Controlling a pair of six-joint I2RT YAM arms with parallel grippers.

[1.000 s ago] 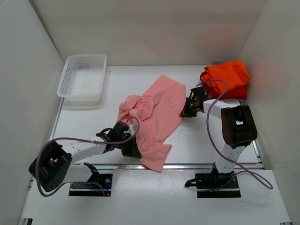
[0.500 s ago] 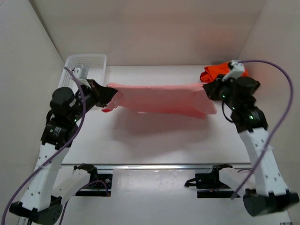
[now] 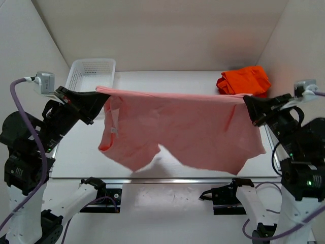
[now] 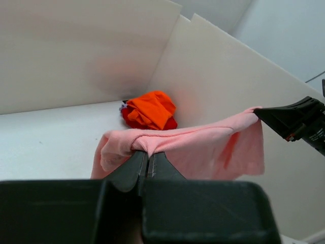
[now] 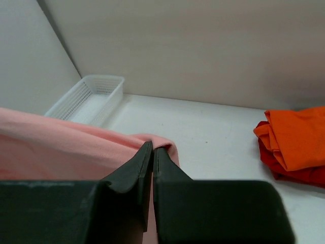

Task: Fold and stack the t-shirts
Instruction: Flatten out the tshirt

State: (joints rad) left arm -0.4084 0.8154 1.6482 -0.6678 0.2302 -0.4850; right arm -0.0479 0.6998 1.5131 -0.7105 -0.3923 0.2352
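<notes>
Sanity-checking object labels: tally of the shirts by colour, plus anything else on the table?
Pink t-shirt: 1
Orange t-shirt: 1
Red t-shirt: 1
White basket: 1
Total: 4

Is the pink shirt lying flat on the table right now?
No, the pink shirt hangs in the air, stretched between the left gripper and the right gripper.

Overhead looks down — wrist views share orange t-shirt (image 4: 150,109).

Lab test cell, white panel walls (image 3: 152,35), bolted robot arms (image 3: 25,147)
</notes>
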